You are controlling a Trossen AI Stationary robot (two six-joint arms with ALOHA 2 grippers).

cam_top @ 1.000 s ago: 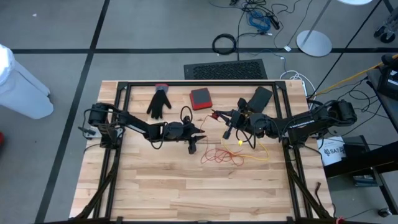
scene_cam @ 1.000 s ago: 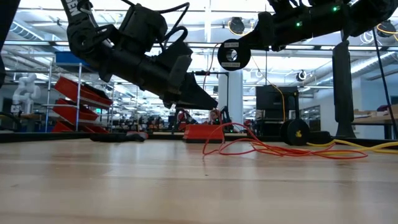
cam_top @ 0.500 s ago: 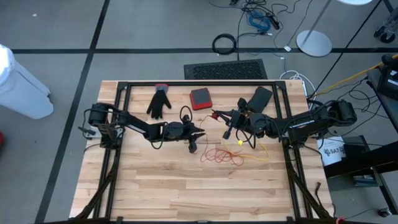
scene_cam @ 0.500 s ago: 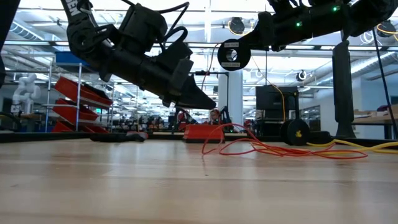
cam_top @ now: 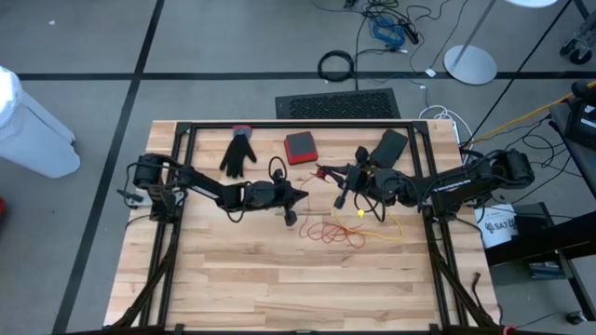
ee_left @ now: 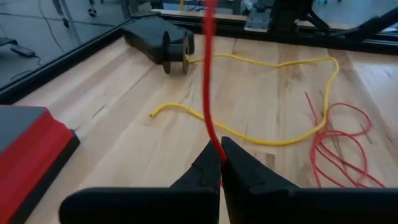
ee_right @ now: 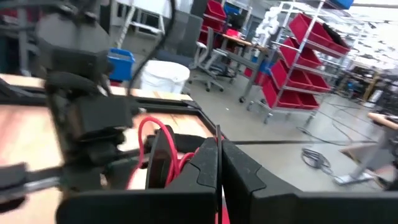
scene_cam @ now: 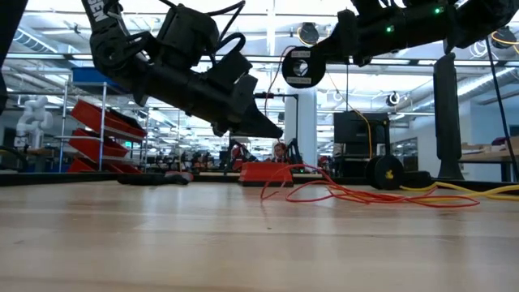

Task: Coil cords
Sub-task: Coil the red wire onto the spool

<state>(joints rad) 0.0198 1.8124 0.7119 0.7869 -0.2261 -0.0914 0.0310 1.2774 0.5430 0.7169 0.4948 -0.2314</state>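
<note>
Left hand (ee_left: 221,163) has just closed, fingers pinched tight on the red cord (ee_left: 208,74), which rises taut from it while the rest lies in loose loops (cam_top: 328,232) on the bench (cam_top: 279,279) beside and just beyond it; so the grab is made, coiling already under way. Right hand (ee_right: 219,163), across from the left, is also shut, red cord at its fingertips, with the yellow cord (ee_left: 273,99) trailing on the wood between the two. Bench is pale planked wood; behind it, an open workshop with red bin racks (scene_cam: 97,130).
</note>
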